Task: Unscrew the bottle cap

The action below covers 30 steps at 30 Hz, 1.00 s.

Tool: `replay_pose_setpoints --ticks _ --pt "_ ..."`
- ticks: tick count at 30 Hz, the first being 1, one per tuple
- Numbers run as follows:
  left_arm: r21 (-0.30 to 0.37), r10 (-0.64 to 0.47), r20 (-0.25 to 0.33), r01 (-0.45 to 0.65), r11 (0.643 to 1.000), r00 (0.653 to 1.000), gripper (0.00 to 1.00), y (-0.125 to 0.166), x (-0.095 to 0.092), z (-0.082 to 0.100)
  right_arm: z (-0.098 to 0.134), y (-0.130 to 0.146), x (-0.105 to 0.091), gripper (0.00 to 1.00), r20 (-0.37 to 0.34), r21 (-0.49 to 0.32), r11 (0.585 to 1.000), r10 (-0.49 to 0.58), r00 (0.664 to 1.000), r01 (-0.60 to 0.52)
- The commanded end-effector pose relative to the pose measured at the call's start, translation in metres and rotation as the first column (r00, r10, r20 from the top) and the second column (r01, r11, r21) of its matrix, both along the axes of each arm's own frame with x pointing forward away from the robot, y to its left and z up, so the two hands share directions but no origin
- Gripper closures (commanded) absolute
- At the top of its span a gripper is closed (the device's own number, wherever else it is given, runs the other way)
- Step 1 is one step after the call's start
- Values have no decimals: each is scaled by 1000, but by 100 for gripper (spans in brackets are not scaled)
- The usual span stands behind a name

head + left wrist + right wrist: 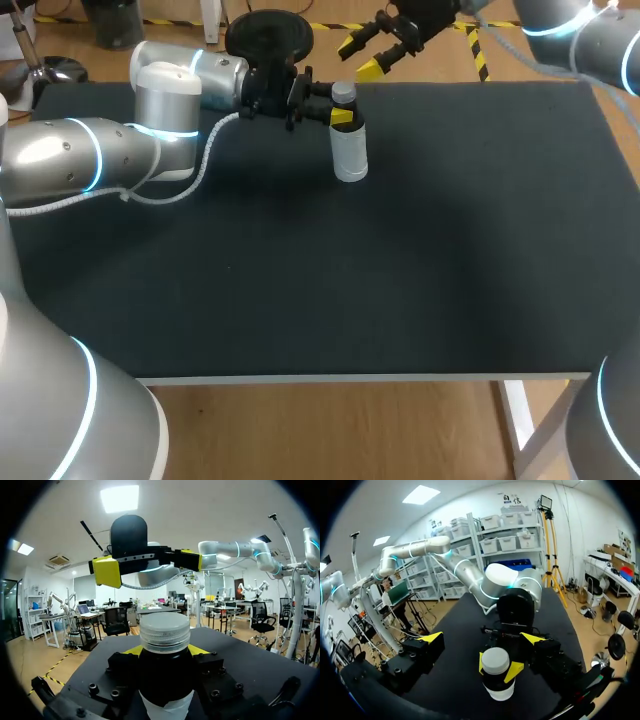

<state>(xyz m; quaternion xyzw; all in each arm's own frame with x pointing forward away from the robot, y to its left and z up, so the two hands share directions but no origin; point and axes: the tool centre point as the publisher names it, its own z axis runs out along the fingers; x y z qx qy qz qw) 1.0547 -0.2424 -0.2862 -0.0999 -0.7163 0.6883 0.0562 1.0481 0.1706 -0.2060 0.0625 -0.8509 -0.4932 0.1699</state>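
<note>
Presently, your left arm (120, 150) comes in from the left along the far part of the bench (400, 280). The left jaws are closed on the neck of the bottle (350, 155), gripping it from two sides just under the cap (343, 93).

The bottle stands upright at the far middle of the bench, base down and long axis vertical. The cap is still on and nothing touches it.

Further right, your right arm (590, 40) enters from the far right corner. The right jaws hang above and beyond the cap, apart from it. They stand wide and hold nothing.

Judgement: the right arm is the free one for the twist. You would need to bring it down along the bottle's axis until the cap sits between the open jaws, then close.
</note>
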Motion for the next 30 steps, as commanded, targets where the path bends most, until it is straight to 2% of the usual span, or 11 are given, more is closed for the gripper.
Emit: replay_pose_setpoints --ticks 1,16,21,24,30 --pt "-3 -7 -1 7 1000 1000 100 -1 3 -2 7 -1 -7 0 571 4 644 -630 527 765" --pt "-3 -7 -1 7 1000 1000 100 -1 3 -2 1 1 -5 0 550 -24 673 -609 572 740" --pt "-3 -7 -1 7 1000 1000 100 -1 3 -2 -1 0 -3 0 556 -52 673 -594 582 737" --pt "-3 -7 -1 7 1000 1000 100 -1 3 -2 -4 0 -1 0 553 -91 678 -575 603 730" --pt "-3 -7 -1 7 1000 1000 100 -1 3 -2 -7 1 3 0 543 -114 685 -563 623 719"
